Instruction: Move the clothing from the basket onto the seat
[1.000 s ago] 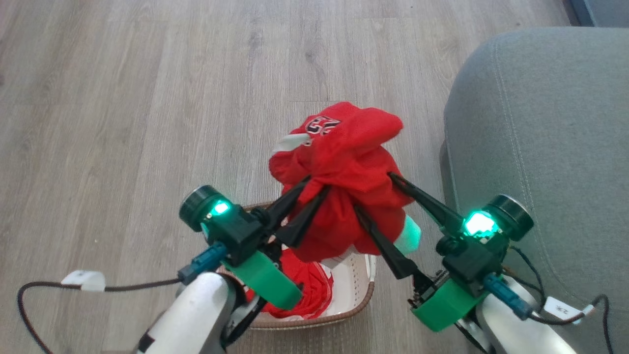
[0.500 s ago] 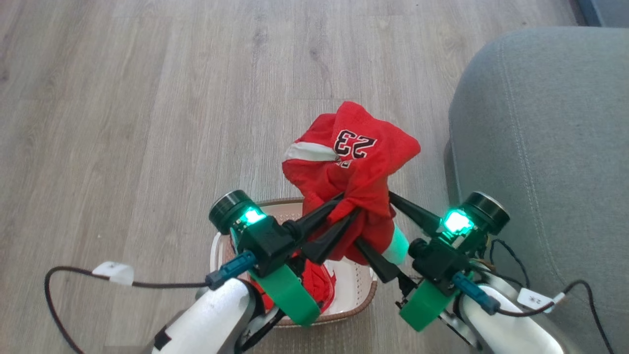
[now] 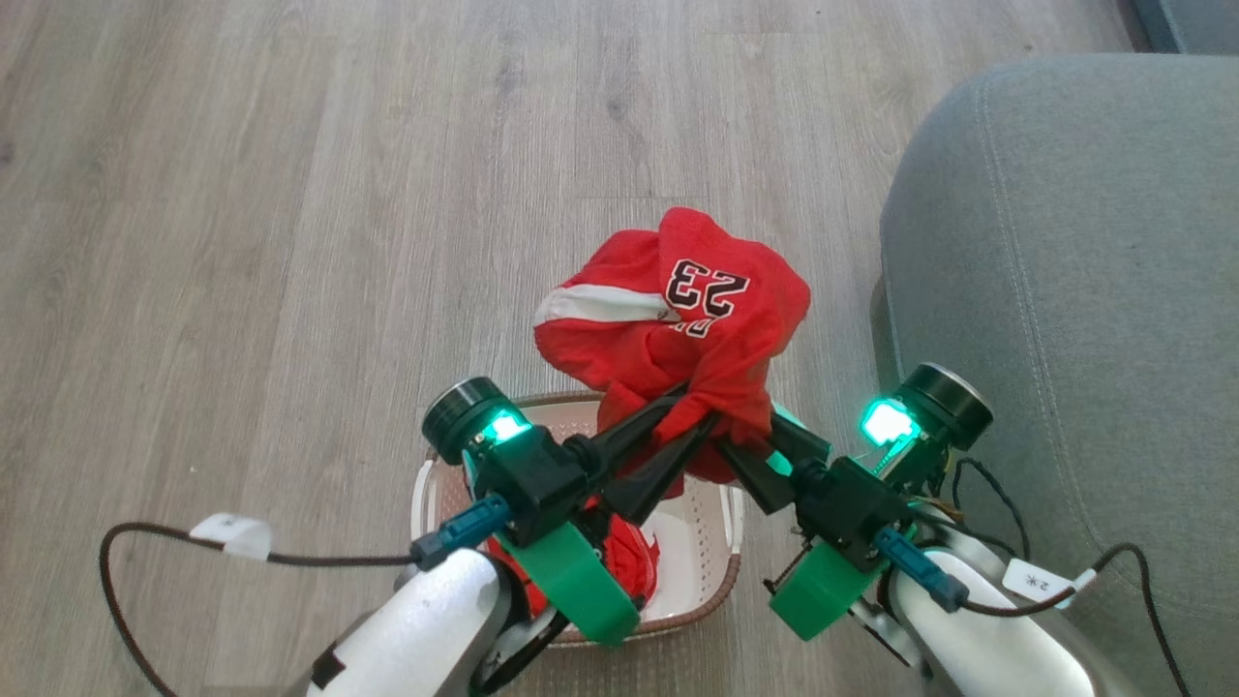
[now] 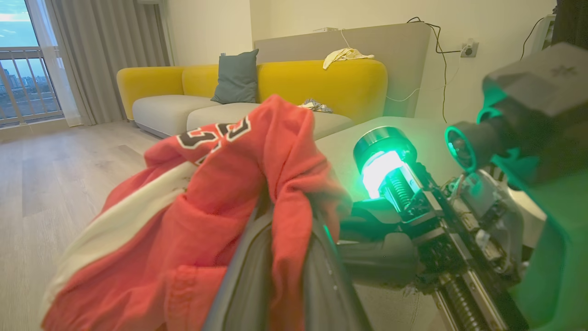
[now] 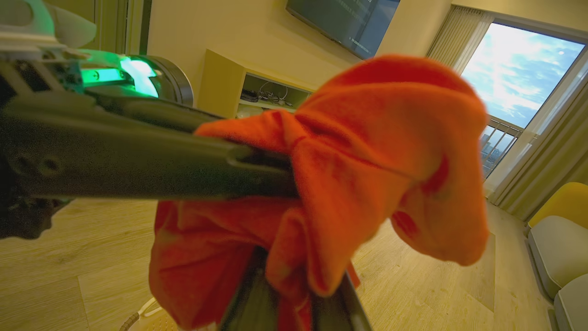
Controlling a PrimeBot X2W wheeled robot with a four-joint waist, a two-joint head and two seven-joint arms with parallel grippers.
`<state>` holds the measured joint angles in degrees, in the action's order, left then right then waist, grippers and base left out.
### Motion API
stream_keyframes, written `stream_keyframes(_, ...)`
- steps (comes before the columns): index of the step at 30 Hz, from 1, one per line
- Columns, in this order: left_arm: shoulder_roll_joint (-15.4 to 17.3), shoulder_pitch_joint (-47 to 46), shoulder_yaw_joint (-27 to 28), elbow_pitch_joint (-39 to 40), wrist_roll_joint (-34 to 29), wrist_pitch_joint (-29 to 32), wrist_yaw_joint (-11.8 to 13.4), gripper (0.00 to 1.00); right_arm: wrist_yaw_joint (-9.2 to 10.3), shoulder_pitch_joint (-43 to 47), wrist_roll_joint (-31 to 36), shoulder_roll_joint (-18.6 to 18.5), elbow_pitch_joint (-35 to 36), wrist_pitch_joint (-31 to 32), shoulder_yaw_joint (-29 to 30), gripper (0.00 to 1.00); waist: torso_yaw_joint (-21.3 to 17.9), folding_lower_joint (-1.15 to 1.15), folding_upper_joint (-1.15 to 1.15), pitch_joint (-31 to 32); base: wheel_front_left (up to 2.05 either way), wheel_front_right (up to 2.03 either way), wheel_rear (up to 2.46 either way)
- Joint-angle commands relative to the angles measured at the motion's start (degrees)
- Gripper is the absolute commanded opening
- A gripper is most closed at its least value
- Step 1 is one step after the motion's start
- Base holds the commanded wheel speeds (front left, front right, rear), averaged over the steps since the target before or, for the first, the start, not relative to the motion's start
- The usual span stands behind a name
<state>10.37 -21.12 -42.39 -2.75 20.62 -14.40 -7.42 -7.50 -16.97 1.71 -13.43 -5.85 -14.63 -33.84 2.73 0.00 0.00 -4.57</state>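
A bright red garment (image 3: pixel 678 319) with a white stripe and a dark "23" hangs bunched above the basket (image 3: pixel 711 557). My left gripper (image 3: pixel 697 407) is shut on its lower folds from the left. From the right my right gripper (image 3: pixel 750 433) is shut on the same bunch, its fingers crossing close to the left ones. In the left wrist view the cloth (image 4: pixel 206 202) is pinched between the left gripper's (image 4: pixel 285 239) fingers. The right wrist view shows fabric (image 5: pixel 367 161) draped over the right gripper (image 5: pixel 298 280). A second red garment (image 3: pixel 629 561) lies in the basket. The grey seat (image 3: pixel 1065 290) stands at the right.
The cream basket sits on a grey wood floor (image 3: pixel 290 242), just left of the seat's rounded corner. Cables trail from both wrists, one with a white tag (image 3: pixel 230 534) at the lower left. A yellow sofa (image 4: pixel 321 82) stands further back in the room.
My right gripper's fingers, spread wide a second ago, have closed on the red garment. Both grippers have drawn closer together, and the garment has turned so its "23" faces up.
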Motion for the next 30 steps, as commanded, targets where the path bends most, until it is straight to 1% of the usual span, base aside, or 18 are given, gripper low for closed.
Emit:
stream_keyframes(1, 0.1, -2.1, 2.4, 1.5, 0.0, -0.6, -0.1, 0.0, 0.01, -1.1, 0.1, 1.0, 2.4, -0.4, -0.3, 0.0, -0.1, 0.0, 0.0, 0.0, 0.0, 0.0, 0.0)
stream_keyframes(7, -0.1, -1.8, 3.1, 1.2, -0.6, -0.6, -0.1, 0.01, 0.01, -0.5, 0.5, 2.0, 4.0, -0.4, 1.3, 0.0, -0.4, 0.0, 0.0, -0.2, 0.0, 0.0, 0.0)
stream_keyframes(8, -0.2, -1.7, 3.2, 1.1, -0.7, -0.6, -0.1, 0.22, 0.01, -0.4, 0.5, 2.1, 4.2, -0.4, 1.4, 0.0, -0.4, 0.0, 0.0, -0.2, 0.0, 0.0, 0.0)
stream_keyframes(9, -0.3, -1.5, 3.4, 0.9, -0.8, -0.6, -0.1, 0.59, 0.01, -0.3, 0.5, 2.1, 4.4, -0.4, 1.7, 0.0, -0.4, 0.0, 0.0, -0.1, 0.0, 0.0, 0.0)
stream_keyframes(10, -0.5, -1.4, 3.7, 0.6, -1.0, -0.6, -0.1, 0.86, 0.01, -0.2, 0.5, 2.2, 4.5, -0.4, 2.3, 0.0, -0.3, 0.0, 0.0, 0.0, 0.0, 0.0, 0.0)
stream_keyframes(11, -0.7, -1.2, 3.9, 0.1, -1.2, -0.6, -0.1, 1.0, 0.01, 0.0, 0.4, 2.3, 4.6, -0.4, 3.0, 0.0, -0.2, 0.0, 0.0, 0.2, 0.0, 0.0, 0.0)
stream_keyframes(17, -1.7, -0.4, 5.3, -1.5, -2.7, -0.6, -0.1, 1.0, 0.01, 1.5, 0.2, 3.1, 4.3, -0.4, 7.6, 0.0, -0.1, 0.0, 0.0, 1.1, 0.0, 0.0, 0.0)
stream_keyframes(23, -1.6, 1.4, 7.2, -2.5, -3.4, -0.6, -0.1, 1.0, 0.01, 2.7, 0.9, 3.4, 4.8, -0.4, 13.7, 0.0, -0.1, 0.0, 0.0, 1.2, 0.0, 0.0, 0.0)
stream_keyframes(24, -1.6, 1.4, 7.2, -2.5, -3.4, -0.6, -0.1, 1.0, 0.01, 2.7, 0.9, 3.4, 4.8, -0.4, 13.7, 0.0, -0.1, 0.0, 0.0, 1.2, 0.0, 0.0, 0.0)
stream_keyframes(30, -1.7, 3.3, 9.1, -4.0, -4.3, -0.6, -0.1, 1.0, 0.01, 4.3, 1.0, 4.0, 5.7, -0.4, 21.0, 0.0, 0.1, 0.0, 0.0, 0.9, 0.0, 0.0, 0.0)
